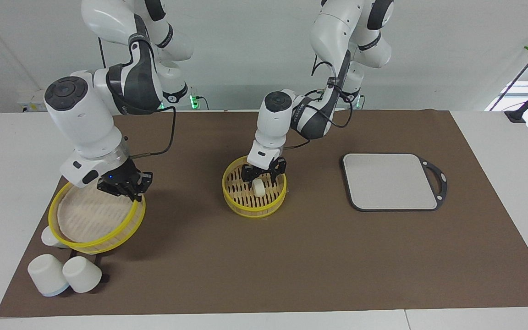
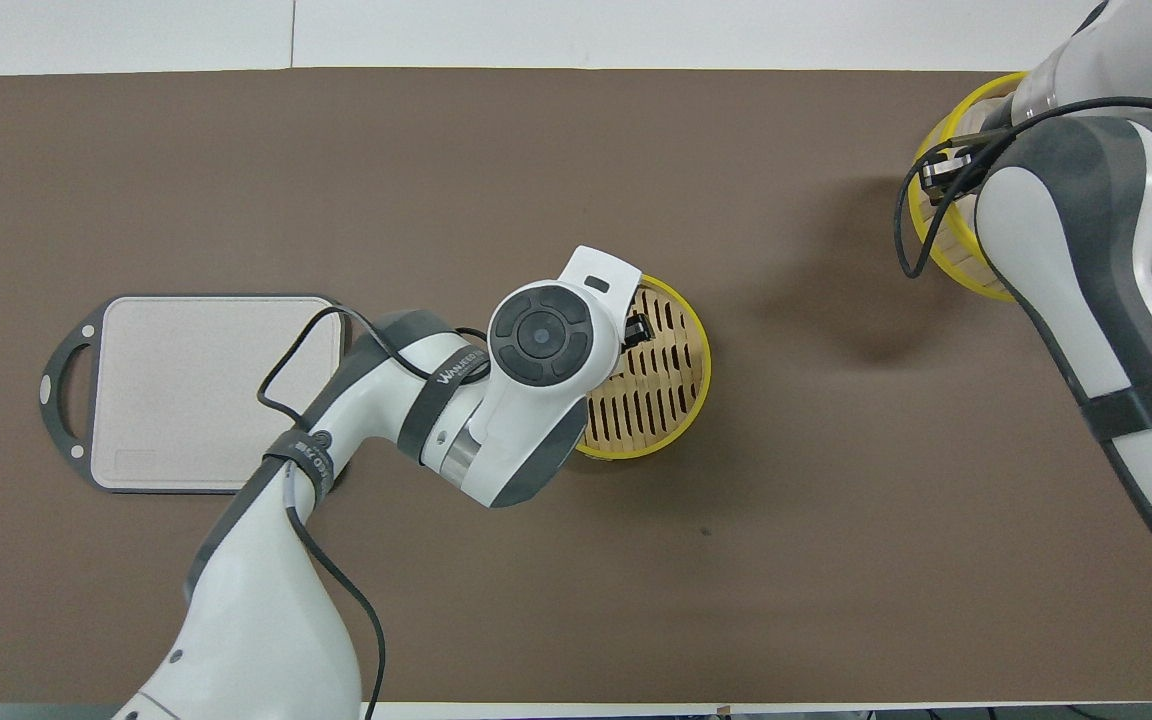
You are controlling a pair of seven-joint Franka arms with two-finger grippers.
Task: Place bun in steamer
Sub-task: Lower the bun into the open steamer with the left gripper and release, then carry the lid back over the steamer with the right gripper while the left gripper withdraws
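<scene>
The bun (image 1: 258,187) lies on the slatted floor of the steamer (image 1: 229,195), at the middle of the table (image 1: 319,256). The left gripper (image 1: 263,175) hangs just above the bun, jaws spread and clear of it. Toward the right arm's end from the steamer, the right gripper (image 1: 129,189) has its jaws pinched on the yellow rim of the lid (image 1: 85,220) (held tilted above the table). The grey board (image 1: 390,181) lies beside the steamer, toward the left arm's end.

Both arms wear glossy white shells with dark grey joint bands and round dark caps; thin black cables loop along their forearms, grey lettering marks the bands, and the two-finger grippers are black
</scene>
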